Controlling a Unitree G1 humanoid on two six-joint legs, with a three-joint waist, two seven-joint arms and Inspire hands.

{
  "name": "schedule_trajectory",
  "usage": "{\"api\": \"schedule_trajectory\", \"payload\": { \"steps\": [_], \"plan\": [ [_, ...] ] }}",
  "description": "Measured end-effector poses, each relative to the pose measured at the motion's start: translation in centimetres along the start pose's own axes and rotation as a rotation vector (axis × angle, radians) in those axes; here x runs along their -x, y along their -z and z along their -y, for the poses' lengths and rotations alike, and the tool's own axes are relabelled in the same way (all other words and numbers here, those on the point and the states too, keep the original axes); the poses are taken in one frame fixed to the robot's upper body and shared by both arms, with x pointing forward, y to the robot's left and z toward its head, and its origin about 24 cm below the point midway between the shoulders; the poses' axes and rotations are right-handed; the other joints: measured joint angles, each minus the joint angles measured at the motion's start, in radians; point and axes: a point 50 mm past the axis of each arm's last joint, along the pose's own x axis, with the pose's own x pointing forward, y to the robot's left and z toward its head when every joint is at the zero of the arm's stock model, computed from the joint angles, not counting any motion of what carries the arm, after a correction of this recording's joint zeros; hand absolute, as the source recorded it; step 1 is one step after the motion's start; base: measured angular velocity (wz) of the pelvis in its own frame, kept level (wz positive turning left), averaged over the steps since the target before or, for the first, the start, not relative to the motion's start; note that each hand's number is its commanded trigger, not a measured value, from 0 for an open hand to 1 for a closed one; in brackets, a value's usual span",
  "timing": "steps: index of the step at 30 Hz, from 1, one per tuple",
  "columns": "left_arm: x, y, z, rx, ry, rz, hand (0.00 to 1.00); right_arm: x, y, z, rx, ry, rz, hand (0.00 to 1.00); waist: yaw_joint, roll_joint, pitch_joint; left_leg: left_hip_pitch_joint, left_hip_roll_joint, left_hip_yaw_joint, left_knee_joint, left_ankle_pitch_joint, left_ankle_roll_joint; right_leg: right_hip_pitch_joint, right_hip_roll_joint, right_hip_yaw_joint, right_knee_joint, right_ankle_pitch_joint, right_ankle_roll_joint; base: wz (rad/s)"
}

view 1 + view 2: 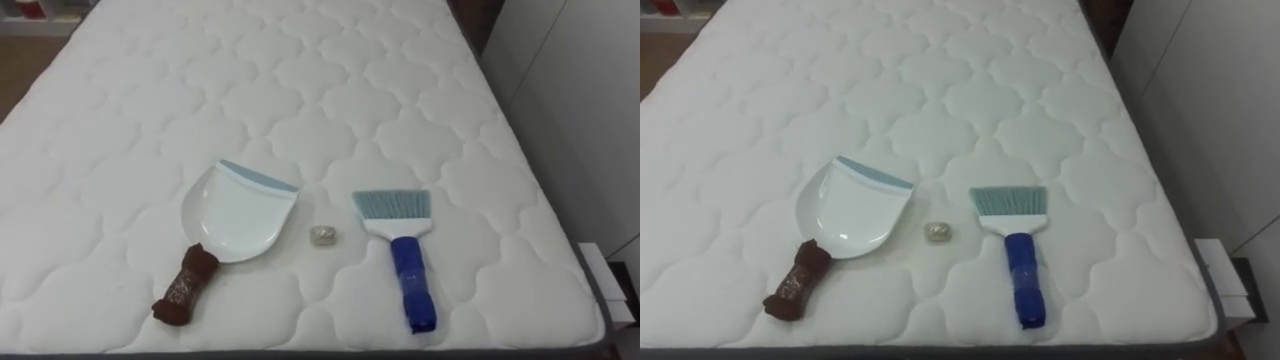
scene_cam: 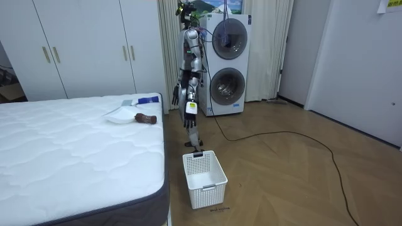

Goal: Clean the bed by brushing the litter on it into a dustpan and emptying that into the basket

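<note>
On the white quilted mattress (image 1: 300, 90) near its front edge lie three things in a row. A white dustpan (image 1: 238, 212) with a brown handle (image 1: 186, 288) lies on the left. A small crumpled ball of litter (image 1: 322, 235) sits in the middle. A brush (image 1: 398, 240) with pale bristles and a blue handle lies on the right. In the room view I stand upright at the bed's edge beside these things. Both arms hang at my sides, left hand (image 2: 190, 109) and right hand (image 2: 176, 96) with relaxed fingers, holding nothing.
A white laundry basket (image 2: 204, 177) stands on the wood floor near the bed's corner. Stacked washing machines (image 2: 226, 63) are behind me and white wardrobes (image 2: 81, 47) line the wall. A white wall (image 1: 590, 110) runs close along the bed's right side.
</note>
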Motion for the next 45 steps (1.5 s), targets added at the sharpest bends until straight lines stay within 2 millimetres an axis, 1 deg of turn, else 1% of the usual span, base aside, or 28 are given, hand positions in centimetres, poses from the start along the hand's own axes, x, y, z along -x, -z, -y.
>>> {"api": "schedule_trajectory", "payload": {
  "steps": [1, 2, 3, 5, 6, 8, 9, 11, 13, 14, 15, 16, 19, 25, 26, 28, 31, 33, 37, 45],
  "plan": [
    [0.0, -1.1, -0.2, 0.014, -0.018, 0.051, 0.00, 0.0, -0.2, 0.0, 0.018, -0.005, 0.013, 0.00, -0.002, -0.001, 0.0001, 0.000, 0.000, -0.004, 0.006, 0.000, 0.000, 0.005, 0.000, -0.002, 0.000, 0.000, 0.000, 0.13],
    [0.0, -2.7, -0.4, 0.030, -0.039, 0.123, 0.00, 0.0, -0.2, 0.0, 0.026, -0.008, 0.017, 0.00, -0.003, -0.002, 0.0009, 0.002, -0.001, -0.010, 0.008, 0.001, 0.000, 0.010, 0.000, -0.010, 0.001, 0.000, 0.000, 0.15],
    [0.1, -3.4, -0.5, 0.041, -0.050, 0.160, 0.00, 0.0, -0.2, 0.0, 0.035, -0.008, 0.019, 0.00, -0.003, -0.002, 0.0012, 0.005, -0.001, -0.012, 0.007, 0.001, 0.000, 0.012, -0.001, -0.011, 0.001, 0.000, 0.000, 0.14],
    [0.6, -5.8, -0.5, 0.061, -0.082, 0.303, 0.00, 0.0, -0.4, 0.0, 0.062, -0.007, 0.031, 0.00, -0.003, 0.003, 0.0002, 0.012, -0.001, -0.015, -0.002, 0.000, 0.000, 0.014, 0.000, -0.013, 0.001, 0.000, 0.000, 0.00],
    [0.8, -6.4, -0.5, 0.067, -0.086, 0.334, 0.00, 0.0, -0.5, 0.0, 0.065, -0.007, 0.036, 0.00, -0.003, 0.004, 0.0006, 0.011, -0.001, -0.016, -0.002, 0.000, -0.001, 0.014, 0.000, -0.015, 0.001, 0.000, 0.000, 0.00],
    [1.5, -8.5, -0.3, 0.073, -0.098, 0.445, 0.00, 0.0, -0.5, 0.1, 0.066, -0.007, 0.042, 0.00, -0.006, 0.004, 0.0008, 0.010, -0.001, -0.018, -0.002, 0.000, -0.001, 0.011, 0.000, -0.020, 0.001, 0.000, 0.000, 0.00],
    [1.8, -9.0, -0.3, 0.074, -0.099, 0.473, 0.00, 0.0, -0.5, 0.1, 0.067, -0.007, 0.044, 0.00, -0.007, 0.004, 0.0007, 0.010, -0.001, -0.018, -0.001, 0.000, -0.001, 0.009, 0.000, -0.021, 0.001, 0.000, 0.000, 0.00],
    [2.8, -10.9, 0.0, 0.100, -0.085, 0.580, 0.00, 0.0, -0.7, 0.1, 0.093, -0.009, 0.048, 0.00, -0.006, 0.004, 0.0003, 0.012, -0.001, -0.018, 0.000, 0.001, -0.002, 0.007, 0.000, -0.021, 0.001, 0.000, 0.000, 0.00],
    [3.2, -11.6, 0.3, 0.109, -0.074, 0.627, 0.00, 0.0, -0.9, 0.0, 0.104, -0.013, 0.055, 0.00, -0.010, 0.005, -0.0004, 0.013, -0.001, -0.020, -0.002, 0.001, -0.002, 0.008, 0.000, -0.023, 0.001, 0.000, 0.000, 0.00],
    [3.4, -11.8, 0.4, 0.105, -0.069, 0.646, 0.00, 0.0, -1.0, 0.0, 0.106, -0.014, 0.061, 0.00, -0.020, 0.004, -0.0004, 0.013, -0.001, -0.021, -0.003, 0.001, -0.002, 0.008, 0.001, -0.023, 0.001, 0.000, 0.000, 0.00],
    [3.4, -11.9, 0.5, 0.101, -0.066, 0.651, 0.00, 0.0, -1.0, 0.0, 0.106, -0.014, 0.064, 0.00, -0.022, 0.004, -0.0004, 0.013, -0.001, -0.021, -0.003, 0.001, -0.002, 0.008, 0.001, -0.023, 0.001, 0.000, 0.000, 0.00],
    [3.5, -11.9, 0.6, 0.094, -0.061, 0.658, 0.00, 0.0, -1.0, 0.0, 0.106, -0.015, 0.067, 0.00, -0.026, 0.002, -0.0021, 0.014, -0.001, -0.021, -0.003, 0.001, -0.002, 0.013, 0.001, -0.024, 0.001, 0.000, 0.000, 0.00],
    [3.7, -12.0, 0.9, 0.085, -0.051, 0.667, 0.00, 0.0, -1.1, 0.0, 0.106, -0.016, 0.072, 0.00, -0.035, 0.001, -0.0019, 0.014, -0.001, -0.021, -0.001, 0.001, -0.002, 0.015, 0.000, -0.025, 0.001, 0.000, 0.000, 0.00],
    [3.7, -12.3, 1.0, 0.084, -0.050, 0.675, 0.00, 0.0, -1.2, -0.1, 0.105, -0.025, 0.074, 0.00, -0.052, 0.000, 0.0011, 0.018, -0.001, -0.021, -0.003, 0.001, -0.002, 0.017, 0.000, -0.023, 0.001, 0.000, 0.000, 0.00],
    [3.8, -12.5, 1.0, 0.085, -0.048, 0.682, 0.00, 0.0, -1.2, -0.1, 0.104, -0.025, 0.074, 0.00, -0.055, -0.001, 0.0030, 0.017, -0.001, -0.021, -0.004, 0.001, -0.002, 0.017, 0.000, -0.021, 0.001, 0.000, 0.000, 0.00],
    [3.8, -12.9, 1.0, 0.085, -0.049, 0.693, 0.00, 0.0, -1.1, -0.1, 0.103, -0.025, 0.073, 0.00, -0.063, 0.003, 0.0086, 0.013, -0.001, -0.020, -0.005, 0.001, -0.002, 0.017, 0.000, -0.019, 0.001, 0.000, 0.000, 0.00],
    [3.6, -13.5, 0.6, 0.081, -0.060, 0.712, 0.00, 0.0, -1.3, 0.0, 0.096, -0.022, 0.081, 0.00, -0.083, 0.003, 0.0081, 0.010, -0.001, -0.019, -0.010, 0.002, -0.002, 0.012, 0.001, -0.015, 0.001, 0.000, 0.000, -0.04],
    [3.6, -13.9, 0.4, 0.077, -0.065, 0.728, 0.00, 0.0, -1.3, 0.1, 0.094, -0.019, 0.085, 0.00, -0.085, 0.004, 0.0078, 0.008, 0.000, -0.013, -0.012, 0.002, -0.002, 0.008, 0.003, -0.002, 0.001, 0.000, 0.000, -0.10],
    [3.6, -14.4, 0.3, 0.080, -0.069, 0.741, 0.00, 0.1, -1.4, 0.5, 0.097, -0.004, 0.094, 0.00, -0.089, 0.009, 0.0012, 0.011, -0.001, -0.006, -0.012, 0.002, -0.002, -0.001, 0.002, 0.006, 0.001, 0.000, 0.000, -0.09],
    [3.6, -14.5, 0.4, 0.080, -0.066, 0.741, 0.00, 0.1, -1.4, 0.8, 0.098, 0.007, 0.099, 0.00, -0.096, 0.013, 0.0010, 0.013, 0.001, -0.006, -0.012, 0.002, -0.002, -0.009, 0.003, 0.006, 0.000, 0.000, 0.000, -0.01]
  ]
}}
